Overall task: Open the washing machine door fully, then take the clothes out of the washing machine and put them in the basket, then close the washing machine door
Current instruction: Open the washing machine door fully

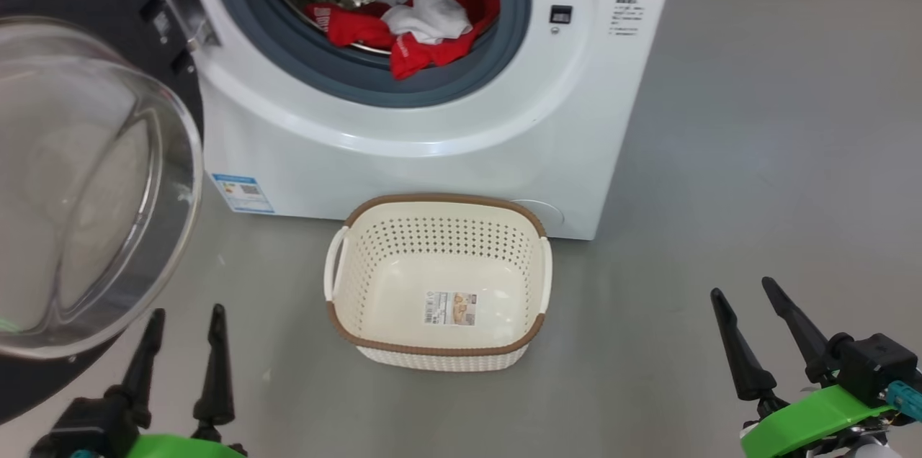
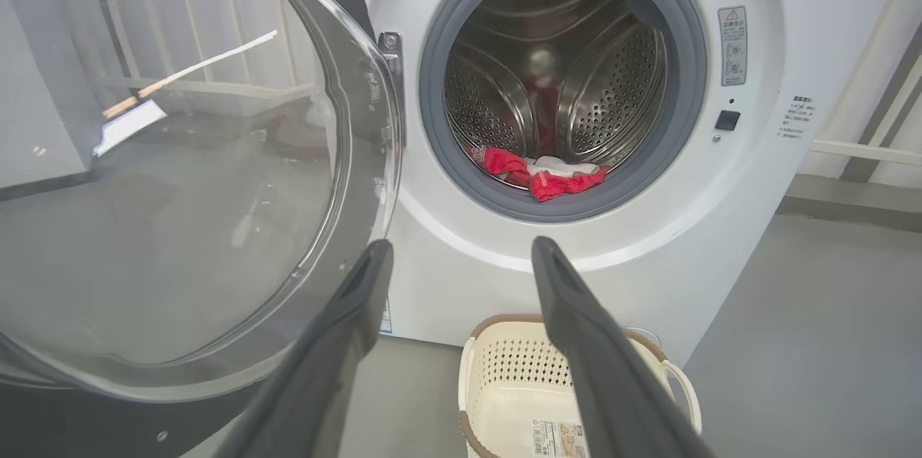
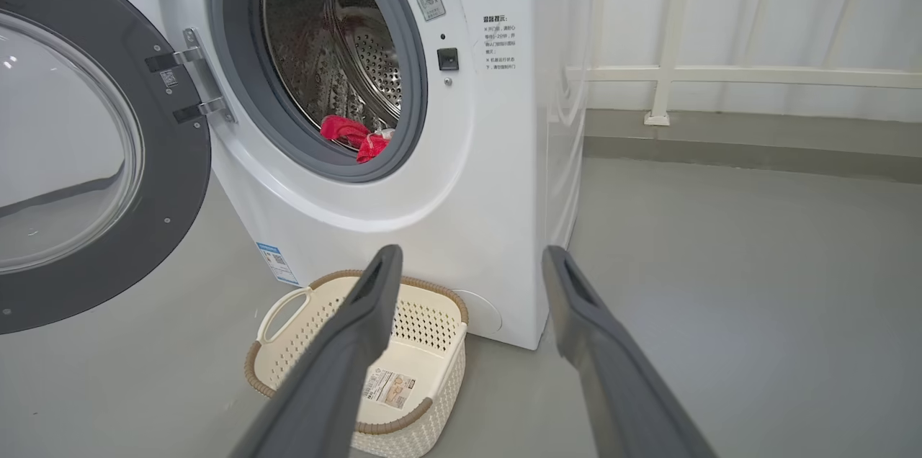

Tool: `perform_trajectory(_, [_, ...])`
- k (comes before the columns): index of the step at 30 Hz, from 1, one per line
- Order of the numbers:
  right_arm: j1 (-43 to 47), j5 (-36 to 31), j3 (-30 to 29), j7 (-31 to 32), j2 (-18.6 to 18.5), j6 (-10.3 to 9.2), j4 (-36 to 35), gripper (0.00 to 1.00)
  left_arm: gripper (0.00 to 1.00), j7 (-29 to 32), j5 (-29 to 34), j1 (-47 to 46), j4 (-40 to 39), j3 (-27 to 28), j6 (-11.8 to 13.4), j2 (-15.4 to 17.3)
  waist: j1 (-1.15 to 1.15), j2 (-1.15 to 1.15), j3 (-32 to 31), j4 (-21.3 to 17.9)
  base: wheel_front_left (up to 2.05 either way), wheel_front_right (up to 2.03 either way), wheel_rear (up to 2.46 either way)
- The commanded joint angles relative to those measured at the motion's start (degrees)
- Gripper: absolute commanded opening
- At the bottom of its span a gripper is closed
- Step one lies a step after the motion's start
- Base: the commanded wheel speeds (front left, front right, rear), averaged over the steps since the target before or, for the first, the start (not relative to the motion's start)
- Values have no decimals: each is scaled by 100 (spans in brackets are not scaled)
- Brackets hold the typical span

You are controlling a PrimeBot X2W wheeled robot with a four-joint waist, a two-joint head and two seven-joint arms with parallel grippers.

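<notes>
Left jaws and right jaws spread, holding nothing, low over open grey floor (image 1: 756, 155); basket (image 1: 439, 197) between them against the washing machine (image 1: 432, 170); washing machine door (image 1: 94, 177) swung wide beside left jaws; clothes (image 1: 360, 29) at drum lip.

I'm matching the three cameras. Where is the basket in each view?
Head view: basket at centre, on the floor before the washer.
Left wrist view: basket at the bottom, right of centre, cut by the edge.
Right wrist view: basket at the bottom, left of centre.
Shared landmark: red clothes in the drum, above it.
</notes>
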Motion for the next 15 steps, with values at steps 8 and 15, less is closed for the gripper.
perform_trajectory(8, [73,20,-129,-37,-25,36,-186,100,100,-29,-183,110,-332,-264,-32,208,0,0,24,-454,0,0,0])
perform_trajectory(15, [129,32,-240,-37,-13,36,-199,100,100,-29,-268,211,-467,-523,-32,257,0,0,23,-656,0,0,0])
